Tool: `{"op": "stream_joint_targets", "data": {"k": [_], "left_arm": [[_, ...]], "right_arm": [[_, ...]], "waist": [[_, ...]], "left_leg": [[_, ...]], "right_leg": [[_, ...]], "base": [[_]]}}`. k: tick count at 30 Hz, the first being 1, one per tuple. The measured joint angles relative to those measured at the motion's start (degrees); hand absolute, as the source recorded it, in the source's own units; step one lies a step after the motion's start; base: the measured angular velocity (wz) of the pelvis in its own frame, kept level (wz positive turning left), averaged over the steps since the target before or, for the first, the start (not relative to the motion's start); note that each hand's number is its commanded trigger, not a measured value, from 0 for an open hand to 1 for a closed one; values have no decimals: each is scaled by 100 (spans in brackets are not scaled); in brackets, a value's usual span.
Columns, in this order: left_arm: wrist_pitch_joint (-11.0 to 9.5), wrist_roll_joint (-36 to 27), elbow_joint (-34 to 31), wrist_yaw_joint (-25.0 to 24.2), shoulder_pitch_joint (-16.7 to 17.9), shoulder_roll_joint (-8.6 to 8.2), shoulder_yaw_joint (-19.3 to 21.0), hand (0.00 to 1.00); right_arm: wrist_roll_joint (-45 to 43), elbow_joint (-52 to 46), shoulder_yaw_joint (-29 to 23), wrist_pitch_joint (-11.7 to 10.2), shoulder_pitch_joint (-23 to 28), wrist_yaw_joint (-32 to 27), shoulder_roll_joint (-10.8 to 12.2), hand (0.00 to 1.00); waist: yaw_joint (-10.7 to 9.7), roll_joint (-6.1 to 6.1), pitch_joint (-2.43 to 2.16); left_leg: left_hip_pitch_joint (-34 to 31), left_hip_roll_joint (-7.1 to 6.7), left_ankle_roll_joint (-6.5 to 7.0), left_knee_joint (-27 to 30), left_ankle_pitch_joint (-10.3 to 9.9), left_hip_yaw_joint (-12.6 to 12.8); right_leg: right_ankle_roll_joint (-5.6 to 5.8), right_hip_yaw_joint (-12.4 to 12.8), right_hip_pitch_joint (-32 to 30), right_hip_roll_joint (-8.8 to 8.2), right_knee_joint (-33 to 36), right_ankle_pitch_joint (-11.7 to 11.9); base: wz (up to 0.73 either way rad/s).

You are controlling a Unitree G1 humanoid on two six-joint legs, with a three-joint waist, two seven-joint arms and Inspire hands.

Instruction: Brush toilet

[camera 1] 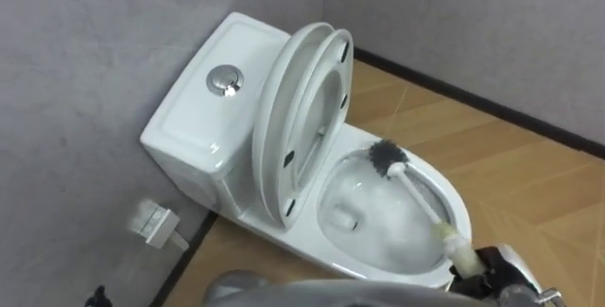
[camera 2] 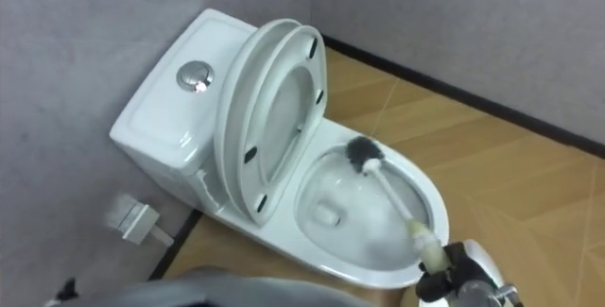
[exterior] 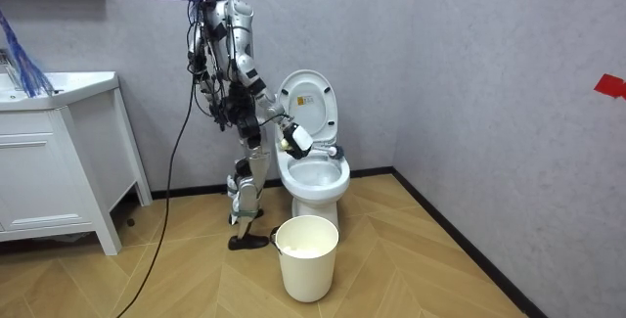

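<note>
Stands close against toilet (exterior: 313, 176), on the room view's left of it, upper body leaned toward bowl (camera 1: 463, 213). Backed by grey wall (exterior: 469, 54).

Reaches in from lower right of the eye views with right robot hand (camera 1: 499, 269). Fingers together, curled round near end of brush (camera 1: 417, 198) handle: clamped on it.

Brush location: above bowl, head at the rim on the room view's right. Long axis on a diagonal in the eye views, from robot hand at lower right up toward upper left. Dark bristle head (camera 1: 386, 158) at far end, pointing to rear of bowl, just below raised seat (camera 1: 317, 109). White handle sloping down from robot hand, across front rim, above bowl. Cannot tell whether bristles touch the porcelain.

Lid and seat both up, tilted back against tank (camera 1: 203, 123). On tank top, a round chrome button (camera 1: 225, 80).

Low on wall, left of tank: small white fitting (camera 1: 156, 222), apart from toilet. Under toilet, wood floor (camera 1: 529, 170); along wall foot, black skirting (camera 1: 473, 94).

Room view, further items: white bucket (exterior: 307, 256) upright on floor in front of toilet, near but not touching. White cabinet (exterior: 59, 161) with basin on top at the room view's left, well apart from toilet. Red mark (exterior: 608, 85) on wall at right edge.
</note>
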Motion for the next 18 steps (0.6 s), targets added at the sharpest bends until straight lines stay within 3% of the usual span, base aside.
{"op": "stream_joint_targets", "data": {"k": [5,10,13,18], "left_arm": [[72,-408,587,-363,-86,-143,364,0],[180,-682,1328,-527,-642,-167,465,0],[236,-1027,1443,-540,-968,-166,617,0],[244,-1042,1439,-539,-1126,-154,655,0]], "right_arm": [[589,113,-435,-217,83,-683,123,100],[1022,574,-593,-308,143,-1182,246,100],[1052,866,-599,-304,161,-1334,263,100],[1059,1000,-601,-290,208,-1437,374,100]], "waist": [[-274,75,-34],[-568,146,-53],[-683,178,-50],[-785,216,-45]], "left_leg": [[133,49,4,-69,-39,287],[304,101,1,-86,-118,594],[394,125,-2,-126,-137,722],[565,229,-32,-162,-259,1117]], "right_leg": [[2,285,-11,33,6,-1],[2,604,7,77,25,5],[6,797,1,105,27,12],[-10,1233,-28,243,28,63]], "base": [[-27],[-32],[-32],[-48]]}}
